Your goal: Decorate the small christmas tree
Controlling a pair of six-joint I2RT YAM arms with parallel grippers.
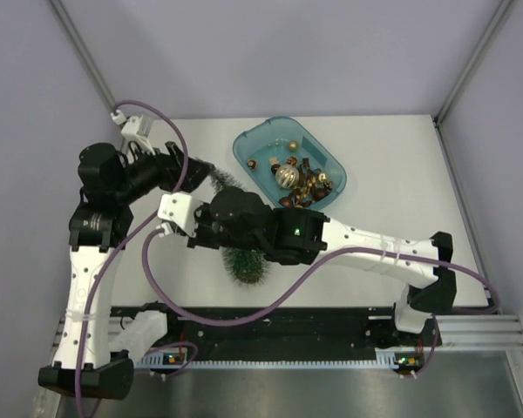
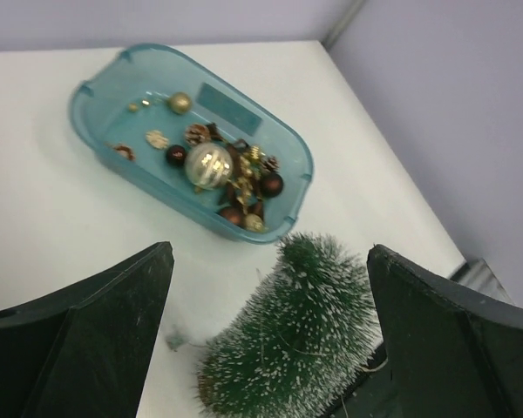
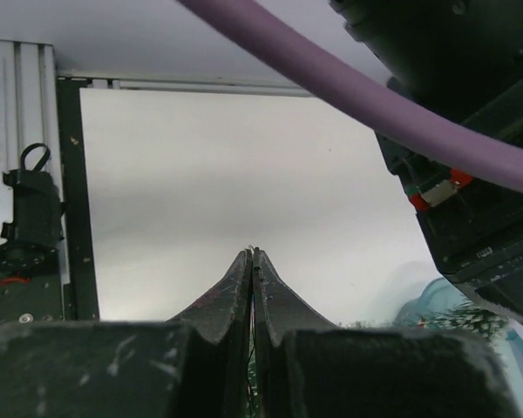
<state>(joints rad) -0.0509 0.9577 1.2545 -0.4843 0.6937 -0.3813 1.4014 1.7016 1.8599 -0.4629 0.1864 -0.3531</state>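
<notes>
The small christmas tree (image 2: 296, 340), green with white frosting, stands upright on the white table, its tip pointing up. My left gripper (image 2: 268, 261) is open wide just above it, a finger on either side and touching nothing. In the top view only the tree's base end (image 1: 244, 266) and tip show, because the right arm covers its middle. My right gripper (image 3: 252, 251) is shut and points out over bare table; in the top view it (image 1: 167, 212) sits left of the tree. The left gripper (image 1: 200, 168) hovers near the tree's tip.
The tray (image 1: 244, 148) at the back holds several gold and brown ornaments (image 1: 288, 174), among them a large silver-gold ball (image 2: 209, 165). A small grey scrap (image 2: 176, 338) lies on the table beside the tree. A purple cable (image 3: 357, 104) crosses the right wrist view.
</notes>
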